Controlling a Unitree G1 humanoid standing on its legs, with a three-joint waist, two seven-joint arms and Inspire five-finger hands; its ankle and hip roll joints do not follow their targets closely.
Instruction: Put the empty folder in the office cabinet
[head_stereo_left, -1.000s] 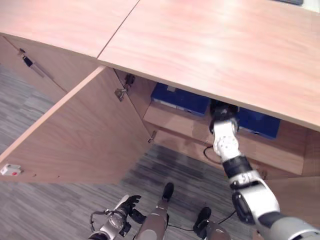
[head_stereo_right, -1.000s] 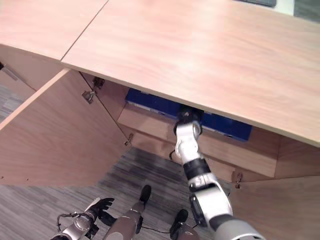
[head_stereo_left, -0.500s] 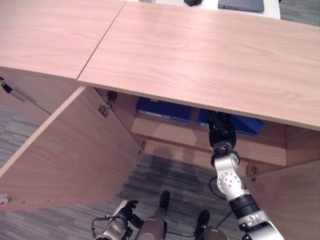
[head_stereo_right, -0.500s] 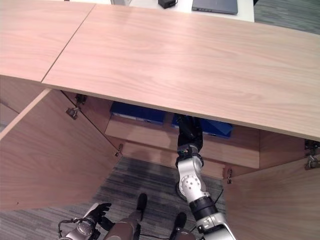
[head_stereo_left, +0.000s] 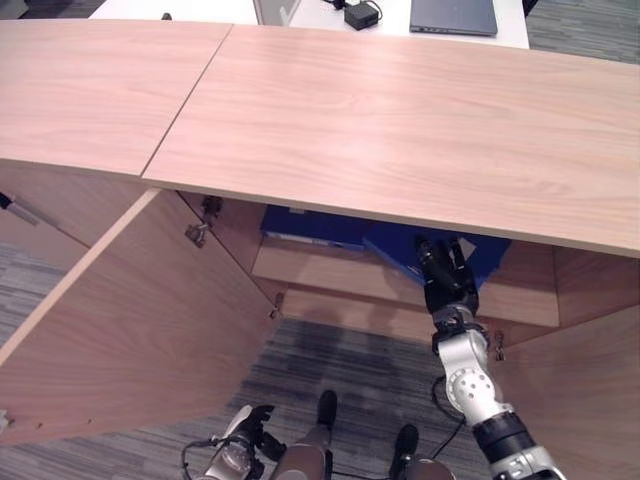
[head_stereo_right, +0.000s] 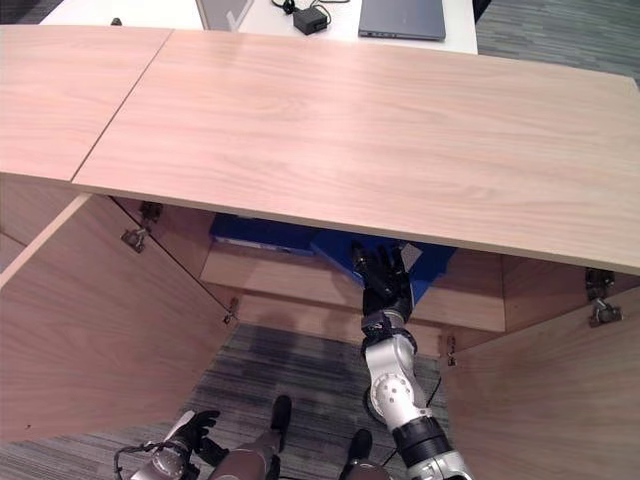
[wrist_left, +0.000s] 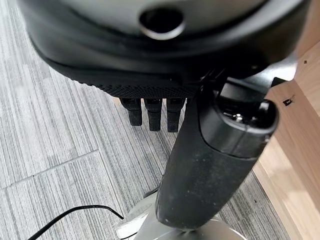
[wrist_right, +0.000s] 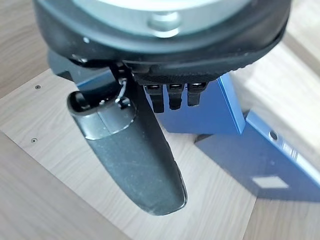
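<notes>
Left eye view, cabinet: the light wooden office cabinet (head_stereo_left: 420, 120) stands with both doors swung wide, giving access to the shelf (head_stereo_left: 330, 272).
Folders: blue ring-binder folders (wrist_right: 260, 150) lie on that shelf, one turned askew toward the front edge.
Right hand (head_stereo_left: 445, 275): fingers straight, empty, just before the folders.
Left hand (head_stereo_left: 245, 430): relaxed, low above the floor.

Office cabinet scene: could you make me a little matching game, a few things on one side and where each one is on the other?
Things:
1. blue folders
2. laptop
3. left cabinet door
4. right hand

Places or states:
A. swung wide open
B. on the white desk beyond the cabinet top
C. on the shelf inside the cabinet
D. at the cabinet opening, in front of the folders

Pairs: 1-C, 2-B, 3-A, 4-D
</notes>
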